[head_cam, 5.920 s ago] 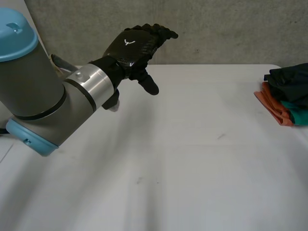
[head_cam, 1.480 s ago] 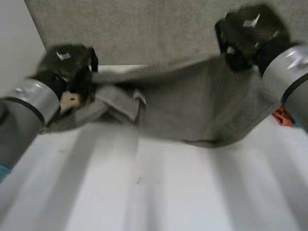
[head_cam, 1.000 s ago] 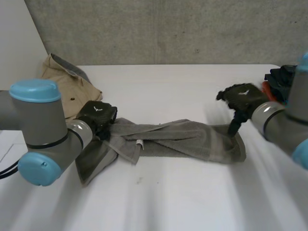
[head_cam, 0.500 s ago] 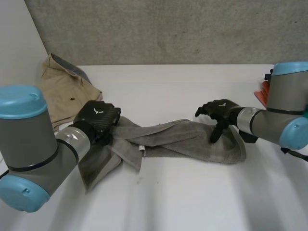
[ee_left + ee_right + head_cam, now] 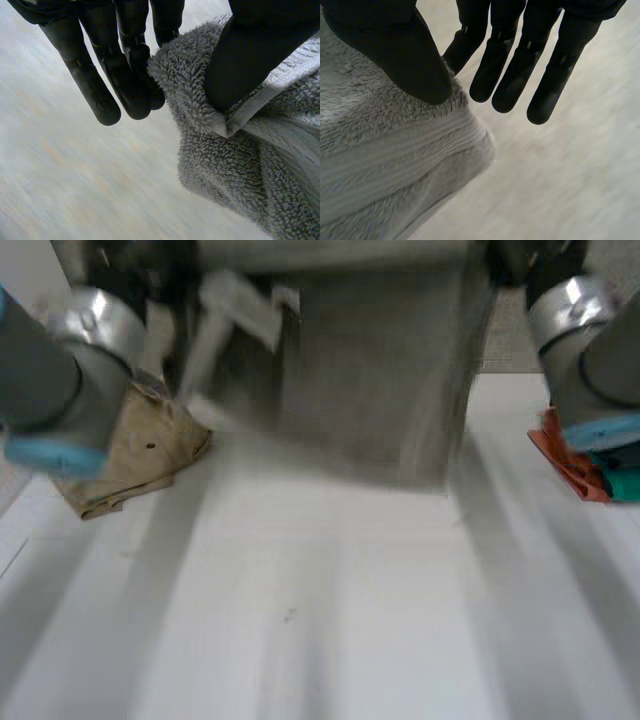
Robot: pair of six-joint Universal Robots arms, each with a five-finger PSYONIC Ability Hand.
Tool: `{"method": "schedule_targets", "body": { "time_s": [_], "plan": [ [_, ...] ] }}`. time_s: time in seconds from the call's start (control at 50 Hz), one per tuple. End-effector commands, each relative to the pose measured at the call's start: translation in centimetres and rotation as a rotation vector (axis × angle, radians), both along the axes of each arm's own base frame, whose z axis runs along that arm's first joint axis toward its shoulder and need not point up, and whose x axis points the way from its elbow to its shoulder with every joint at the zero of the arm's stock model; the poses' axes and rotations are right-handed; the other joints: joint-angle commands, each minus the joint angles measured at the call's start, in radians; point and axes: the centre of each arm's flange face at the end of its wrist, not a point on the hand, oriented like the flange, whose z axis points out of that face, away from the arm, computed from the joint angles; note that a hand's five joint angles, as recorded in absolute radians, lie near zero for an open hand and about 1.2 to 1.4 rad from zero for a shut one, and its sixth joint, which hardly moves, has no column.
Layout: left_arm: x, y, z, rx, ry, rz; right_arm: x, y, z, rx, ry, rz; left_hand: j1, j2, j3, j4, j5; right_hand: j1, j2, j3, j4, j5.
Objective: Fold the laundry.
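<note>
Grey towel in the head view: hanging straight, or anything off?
The grey terry towel is held up above the white table, pinched by the left hand and right hand. It hangs unevenly: the part below the left hand is doubled over in a bunched flap, while the rest hangs flat.

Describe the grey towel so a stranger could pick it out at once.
Find the white table. Above its far side hangs the grey towel, pinched at its upper ends by the left hand and the right hand. It alone is held up; the beige garment and the coloured pile lie on the table.
</note>
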Motion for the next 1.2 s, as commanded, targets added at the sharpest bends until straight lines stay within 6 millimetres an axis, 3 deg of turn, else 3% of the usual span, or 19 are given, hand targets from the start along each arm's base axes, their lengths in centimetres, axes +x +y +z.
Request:
{"method": "schedule_targets", "body": {
  "time_s": [0.02,0.06,0.1,0.14,0.18,0.2,0.22,0.24,0.32,0.38,0.4,0.44,0.46,0.5,0.64,0.8,0.94,1.02,1.2],
  "plan": [
    [-0.4,-0.5,3.3,-0.139,-0.006,-0.080,-0.9,3.0,3.3,-0.094,-0.026,0.008,0.295,0.203,0.201,0.195,0.276,0.278,0.220,0.211,0.200,0.234],
    [-0.5,-0.4,2.0,-0.100,-0.024,-0.092,-0.9,3.3,1.0,-0.025,0.007,0.020,0.295,0.203,0.201,0.195,0.276,0.278,0.220,0.211,0.200,0.234],
    [-0.7,0.0,-0.6,-0.013,-0.058,-0.108,-1.0,3.8,-2.4,0.089,0.052,0.035,0.295,0.203,0.201,0.195,0.276,0.278,0.220,0.211,0.200,0.234],
    [-0.5,0.6,-3.4,0.086,-0.094,-0.110,-1.0,4.4,-4.2,0.154,0.077,0.049,0.295,0.203,0.201,0.195,0.276,0.278,0.220,0.211,0.200,0.234],
    [-0.4,1.1,-5.3,0.156,-0.119,-0.112,-1.3,5.7,-7.0,0.272,0.120,0.062,0.295,0.203,0.201,0.195,0.276,0.278,0.220,0.211,0.200,0.234],
    [0.0,1.4,-7.2,0.228,-0.141,-0.108,-1.5,6.4,-8.5,0.332,0.138,0.066,0.295,0.203,0.201,0.195,0.276,0.278,0.220,0.211,0.200,0.234],
    [0.2,1.7,-8.3,0.270,-0.153,-0.103,-1.5,6.6,-8.9,0.352,0.145,0.067,0.295,0.203,0.201,0.195,0.276,0.278,0.220,0.211,0.200,0.234],
    [0.5,1.9,-9.5,0.313,-0.164,-0.098,-1.7,7.8,-11.5,0.451,0.179,0.077,0.295,0.203,0.201,0.195,0.276,0.278,0.220,0.211,0.200,0.234],
    [2.6,3.2,-15.2,0.506,-0.227,-0.057,-2.3,10.1,-15.8,0.607,0.231,0.086,0.295,0.203,0.201,0.195,0.276,0.278,0.220,0.211,0.200,0.234],
    [3.1,4.1,-17.6,0.564,-0.283,-0.048,-2.4,11.0,-18.5,0.681,0.264,0.090,0.258,0.166,0.163,0.158,0.238,0.278,0.220,0.211,0.200,0.234],
    [3.3,4.6,-18.9,0.585,-0.334,-0.044,-2.4,11.1,-19.0,0.695,0.276,0.089,0.150,0.058,0.056,0.050,0.130,0.278,0.220,0.211,0.200,0.234],
    [3.5,5.1,-19.6,0.589,-0.382,-0.041,-2.5,11.2,-19.8,0.710,0.298,0.085,-0.044,-0.136,-0.138,-0.144,-0.063,0.278,0.220,0.211,0.200,0.234],
    [3.5,5.6,-20.1,0.587,-0.426,-0.039,-2.5,11.2,-19.7,0.706,0.305,0.083,-0.318,-0.410,-0.413,-0.418,-0.338,0.278,0.220,0.211,0.200,0.234],
    [3.5,6.1,-20.4,0.580,-0.467,-0.036,-2.6,11.1,-19.7,0.701,0.318,0.072,-0.470,-0.562,-0.564,-0.570,-0.490,0.278,0.220,0.211,0.200,0.234],
    [4.0,7.9,-17.6,0.548,-0.447,-0.027,-3.1,11.0,-19.9,0.718,0.306,0.058,-0.497,-0.589,-0.591,-0.597,-0.517,0.278,0.220,0.211,0.200,0.234],
    [5.3,9.9,-16.6,0.689,-0.170,0.006,-3.0,11.3,-20.1,0.729,0.308,0.060,-0.468,-0.560,-0.562,-0.568,-0.487,0.278,0.220,0.211,0.200,0.234],
    [5.8,10.4,-18.1,0.835,0.035,0.012,-3.1,11.2,-20.1,0.727,0.305,0.054,-0.380,-0.472,-0.474,-0.480,-0.399,0.278,0.220,0.211,0.200,0.234],
    [5.7,10.0,-20.6,0.918,0.021,0.023,-3.1,11.2,-20.1,0.728,0.304,0.053,-0.386,-0.478,-0.480,-0.486,-0.405,0.278,0.220,0.211,0.200,0.234],
    [5.4,8.3,-23.3,0.956,-0.014,0.043,-3.1,11.5,-20.2,0.743,0.313,0.054,-0.433,-0.525,-0.527,-0.533,-0.452,0.278,0.220,0.211,0.200,0.234]
  ]
}}
